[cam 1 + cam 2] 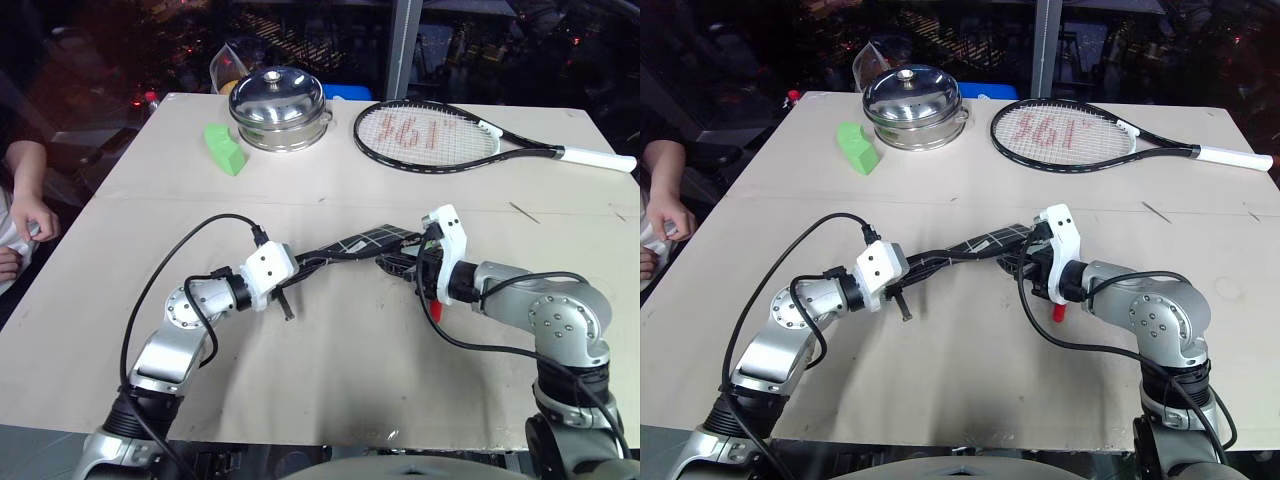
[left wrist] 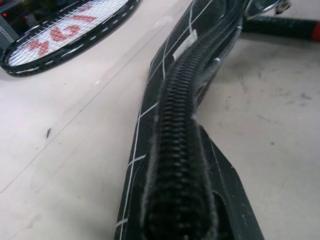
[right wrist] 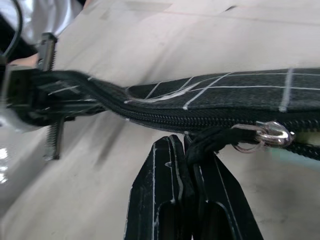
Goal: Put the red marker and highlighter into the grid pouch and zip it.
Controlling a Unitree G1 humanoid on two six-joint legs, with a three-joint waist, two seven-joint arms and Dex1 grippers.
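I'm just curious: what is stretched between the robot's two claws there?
The grid pouch, held up between them in the eye views. The left gripper clamps one end; the right gripper pinches the zipper pull.

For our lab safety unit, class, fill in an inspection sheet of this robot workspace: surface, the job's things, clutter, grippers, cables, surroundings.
Surface: pale beige table, scuffed.
Job's things: black fabric grid pouch with white lines, held off the table between both grippers, zipper mostly closed; a red marker tip shows below the right wrist; highlighter: a bit of pale yellow-green shows in the pouch's opening.
Clutter: bright green wedge block, steel lidded pot, black tennis racket with white grip.
Grippers: left gripper shut on the pouch's end; right gripper shut on the black zipper pull cord.
Cables: black cables loop over both arms.
Surroundings: a person's hand at the table's left edge.
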